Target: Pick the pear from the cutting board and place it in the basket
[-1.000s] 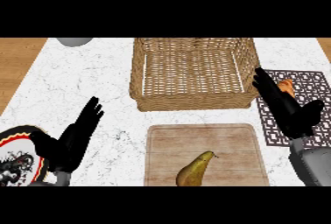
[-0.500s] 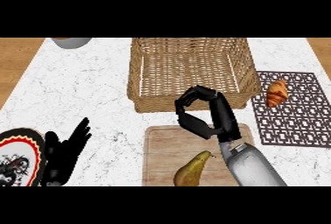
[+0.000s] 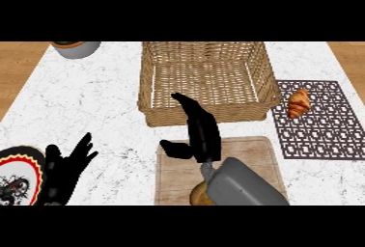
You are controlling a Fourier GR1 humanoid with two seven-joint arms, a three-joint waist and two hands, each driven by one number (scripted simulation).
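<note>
Across the view a white, grey-veined counter [image 3: 92,106] is spreading, with brown wooden flooring or trim [image 3: 18,72] showing past its far left and far right corners. At the far middle a woven wicker basket [image 3: 246,108] is standing upright, its open top facing the viewer and its woven floor showing. Near of it, a wooden cutting board [image 3: 253,154] is lying flat on the counter, its far edge close to the basket's front wall. The pear [image 3: 200,195] is lying on the near part of this board, showing only as a yellow-brown patch beneath the grey right forearm [image 3: 242,185], which is covering most of it. The right hand [image 3: 203,137] is hovering over the board's far left portion; its fingers [image 3: 189,106] are stretching straight and pressed together, their tips overlapping the basket's front wall, while the thumb [image 3: 175,148] is jutting out to the left, and the hand is pinching nothing. To the right of the basket a dark lattice mat [image 3: 328,130] is lying flat, and a croissant [image 3: 298,102] is resting on its far left part. At the far left corner a grey plant pot [image 3: 75,48] is sitting, cut by the view's edge. At the near left a patterned plate [image 3: 14,166] is lying, with the left hand [image 3: 64,169] resting just beside it, fingers spread and pointing up.
</note>
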